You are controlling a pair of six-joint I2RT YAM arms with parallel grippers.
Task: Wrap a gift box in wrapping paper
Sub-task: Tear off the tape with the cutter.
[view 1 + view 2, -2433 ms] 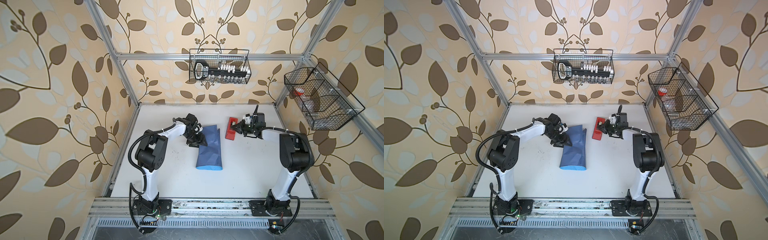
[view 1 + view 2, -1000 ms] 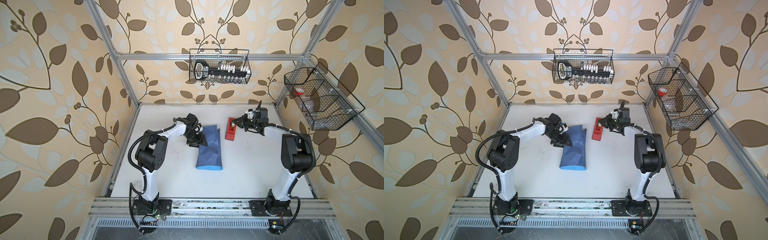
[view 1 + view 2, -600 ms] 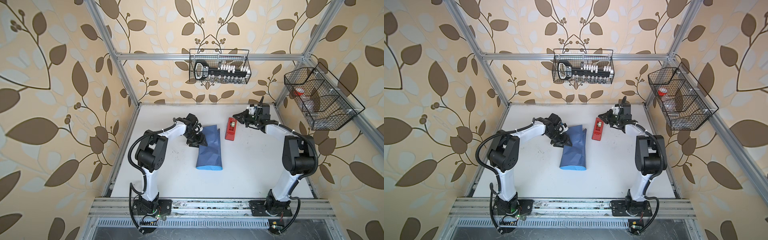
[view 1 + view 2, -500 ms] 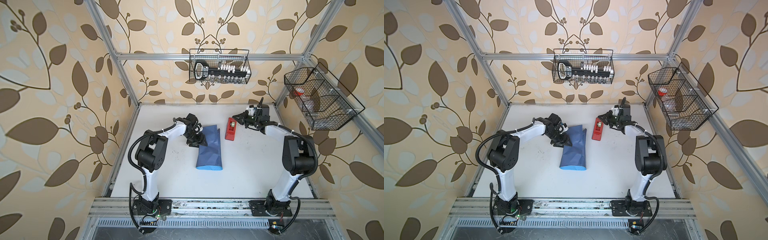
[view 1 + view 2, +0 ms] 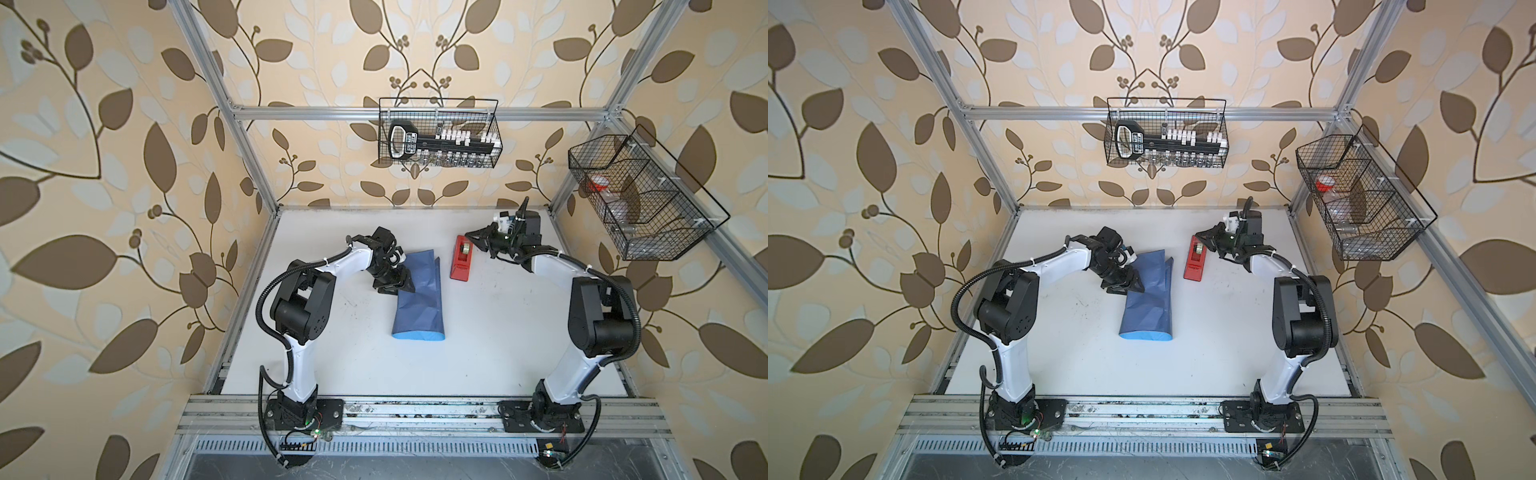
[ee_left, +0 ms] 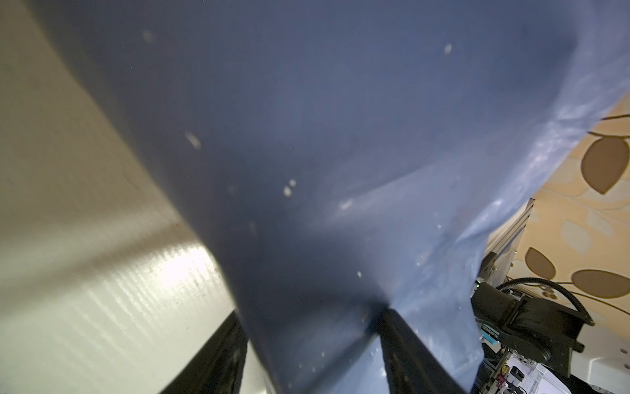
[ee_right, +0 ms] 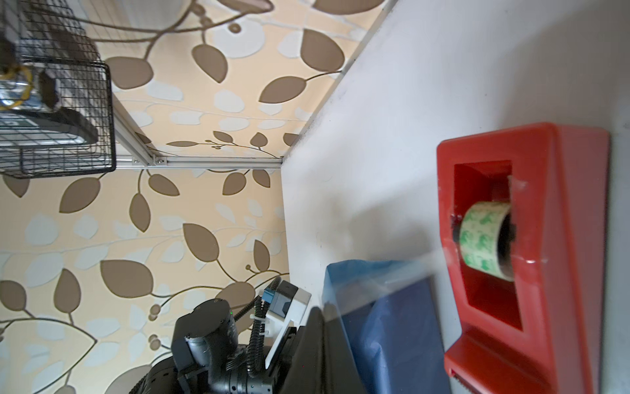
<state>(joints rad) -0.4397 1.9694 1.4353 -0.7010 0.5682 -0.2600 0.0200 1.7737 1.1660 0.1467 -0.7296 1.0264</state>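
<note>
Fingers [image 6: 405,354] of left gripper [image 5: 404,286], black & wedge-shaped, sit either side of the wrapping paper [image 5: 419,301] at its left edge. They are part open, w/ the dark slate sheet filling the gap btwn them in the left wrist view. Paper forms a long flattish bundle mid-table, lengthwise near-to-far, matte & creased. Its outer face is dark slate, its near end a rounded lip of sky-blue, its far end two pointed flaps. Gift box not visible anywhere; can't tell if it's inside the bundle. Right gripper [image 5: 471,237] is pinched closed, over the far end of the tape dispenser [image 5: 460,268], which stands just right of the paper, not touching it. Dispenser is glossy red plastic, blocky, w/ a cut-out well holding a tape roll [image 7: 484,238], clear tape over a green-printed core. In the right wrist view a hazy see-thru band runs from the roll twd the gripper; can't tell if it's nipped. Table [image 5: 498,332] is smooth white w/ faint scuffs. Black wire baskets hang on the far wall [image 5: 438,160] & right wall [image 5: 648,245].
</note>
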